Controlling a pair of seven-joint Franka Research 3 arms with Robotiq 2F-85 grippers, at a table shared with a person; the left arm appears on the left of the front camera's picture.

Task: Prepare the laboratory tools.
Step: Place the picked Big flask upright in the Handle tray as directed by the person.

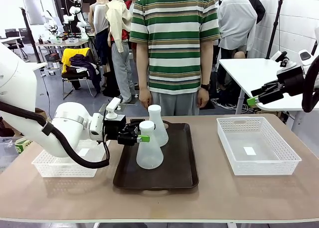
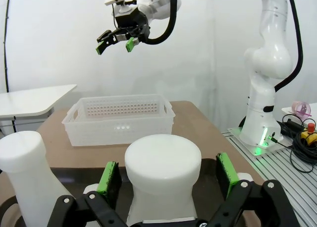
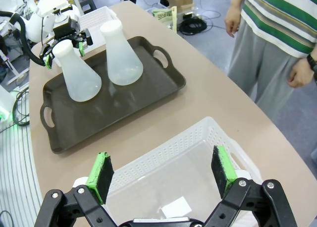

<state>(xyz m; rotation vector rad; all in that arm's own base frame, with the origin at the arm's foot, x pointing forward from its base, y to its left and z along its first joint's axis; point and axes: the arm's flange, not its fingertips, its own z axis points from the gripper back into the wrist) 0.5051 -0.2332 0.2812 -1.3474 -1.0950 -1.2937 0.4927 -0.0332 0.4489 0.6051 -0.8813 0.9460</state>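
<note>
Front view: near flask neck between left gripper pads.

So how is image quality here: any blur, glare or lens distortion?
Front view: even light, sharp, soft shadows under the tray. Left wrist view: the near flask is slightly soft, against a bright, washed-out background. Right wrist view: wide-angle bending of the table edge, no glare.

Left gripper is extended level toward centre, jaws spread wide. Right gripper is raised high at right, jaws spread.
</note>
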